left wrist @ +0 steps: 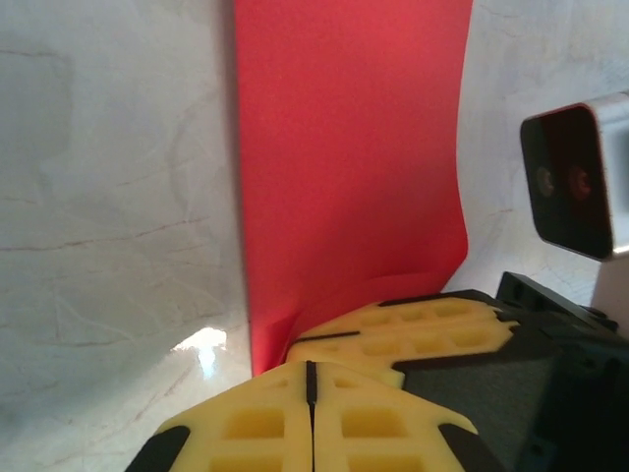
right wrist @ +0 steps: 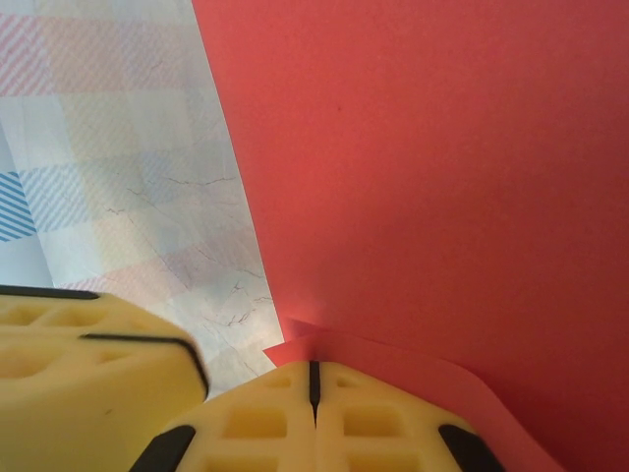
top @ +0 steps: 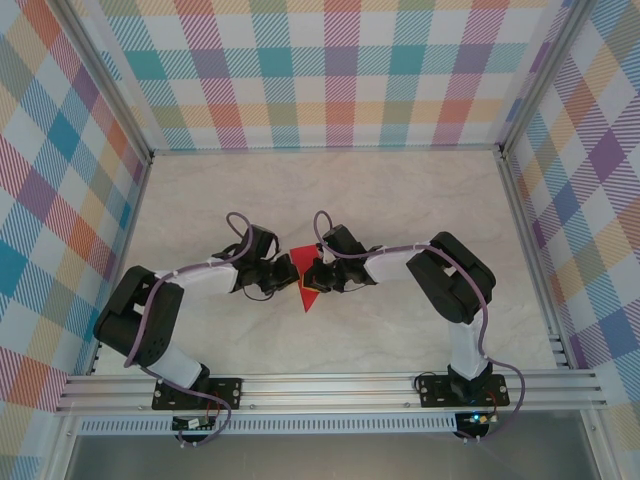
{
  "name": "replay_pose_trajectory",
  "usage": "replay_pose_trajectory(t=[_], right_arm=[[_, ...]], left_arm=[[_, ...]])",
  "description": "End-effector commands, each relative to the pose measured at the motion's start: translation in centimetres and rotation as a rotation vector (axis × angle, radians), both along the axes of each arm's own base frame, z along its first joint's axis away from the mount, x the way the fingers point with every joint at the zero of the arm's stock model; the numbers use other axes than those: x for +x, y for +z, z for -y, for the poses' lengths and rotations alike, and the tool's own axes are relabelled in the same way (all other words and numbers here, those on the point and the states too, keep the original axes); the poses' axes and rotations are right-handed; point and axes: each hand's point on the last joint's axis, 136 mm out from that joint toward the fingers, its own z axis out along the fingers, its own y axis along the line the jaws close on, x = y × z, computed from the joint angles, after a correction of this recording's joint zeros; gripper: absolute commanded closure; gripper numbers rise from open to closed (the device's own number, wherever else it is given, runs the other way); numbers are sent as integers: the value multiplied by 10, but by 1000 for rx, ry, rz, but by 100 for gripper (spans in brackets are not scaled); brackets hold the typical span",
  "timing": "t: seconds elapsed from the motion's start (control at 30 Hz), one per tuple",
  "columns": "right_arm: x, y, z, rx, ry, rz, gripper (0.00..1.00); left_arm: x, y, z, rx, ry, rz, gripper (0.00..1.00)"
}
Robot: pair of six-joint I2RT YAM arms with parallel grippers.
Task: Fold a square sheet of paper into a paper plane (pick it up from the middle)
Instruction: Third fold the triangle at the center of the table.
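Note:
The square sheet of paper (top: 303, 290) is bright red and is held up off the table between my two grippers, narrowing to a point toward the near edge. My left gripper (top: 286, 275) is shut with the paper's lower edge at its yellow fingertips (left wrist: 285, 413). In the left wrist view the sheet (left wrist: 344, 147) rises as a tall strip, and the right gripper's fingers (left wrist: 423, 324) press in beside it. My right gripper (top: 313, 277) is shut on a small crease of the sheet (right wrist: 442, 147), which curls over its fingertips (right wrist: 364, 418). The paper plane is still being folded from this sheet.
The pale marble table (top: 330, 200) is walled by checked panels on three sides. A metal rail (top: 330, 385) carries both arm bases at the near edge. The right wrist camera (left wrist: 580, 177) hangs close to the left gripper.

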Motion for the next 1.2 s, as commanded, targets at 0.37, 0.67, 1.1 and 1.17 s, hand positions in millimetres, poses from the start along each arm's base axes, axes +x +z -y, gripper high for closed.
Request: replay_pose_trajectory(t=[0.37,0.67,1.1,1.17], right_arm=[[-8,-28,20,-116,-17,-34,100],[-10,-30,21,-121,-18,-38,100],[-9,-30,21,-124,-22,-40,100],[-9,-30,21,-125,-22,-38,100]], left_arm=[[3,-7,6,-8,8,-11,100],[2,-5,10,-32,1,-9,100],[-1,-21,8,-11,5,-49,100],[-2,-25,6,2,9,-56,100]])
